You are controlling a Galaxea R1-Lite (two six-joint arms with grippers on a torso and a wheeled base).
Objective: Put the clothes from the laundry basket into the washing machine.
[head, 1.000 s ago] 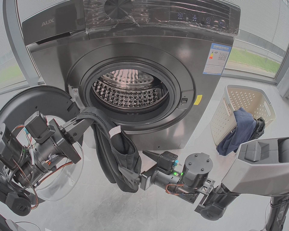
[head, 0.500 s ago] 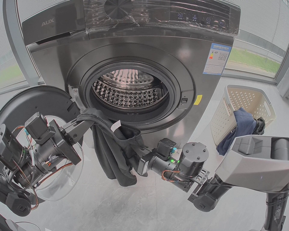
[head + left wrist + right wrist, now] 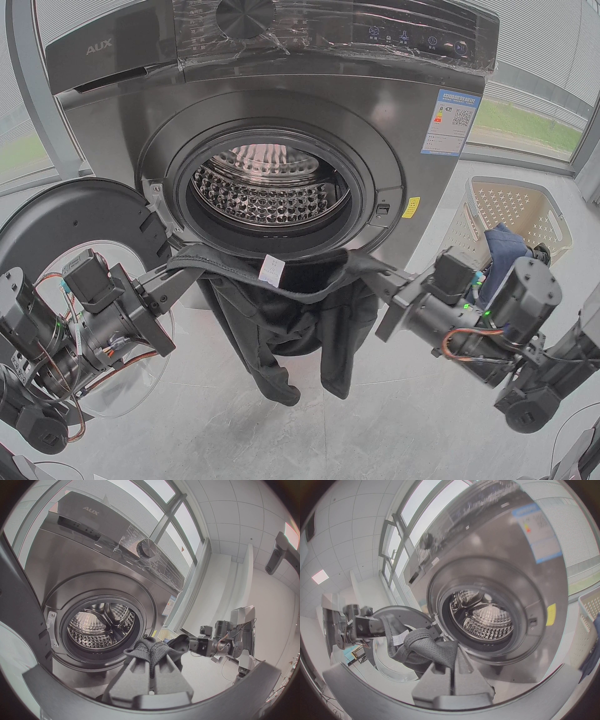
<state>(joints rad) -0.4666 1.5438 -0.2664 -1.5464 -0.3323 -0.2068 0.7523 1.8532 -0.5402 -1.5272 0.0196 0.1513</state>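
- We are losing the top of the washing machine [image 3: 112,125] at the head view's upper edge; its panel symbols are proving too small to tell.
- The black garment [image 3: 294,312] is covering the lower rim of the drum opening [image 3: 269,187] and is wrapping over the tips of the left gripper [image 3: 187,277] and the right gripper [image 3: 382,282].
- The right arm [image 3: 500,312] is hiding the near part of the laundry basket [image 3: 519,206] and the lower part of the blue garment [image 3: 503,240].
- The left arm [image 3: 94,312] is hiding the lower part of the open door [image 3: 75,212].
- We are finding the print on the white label [image 3: 271,270] too small to tell.
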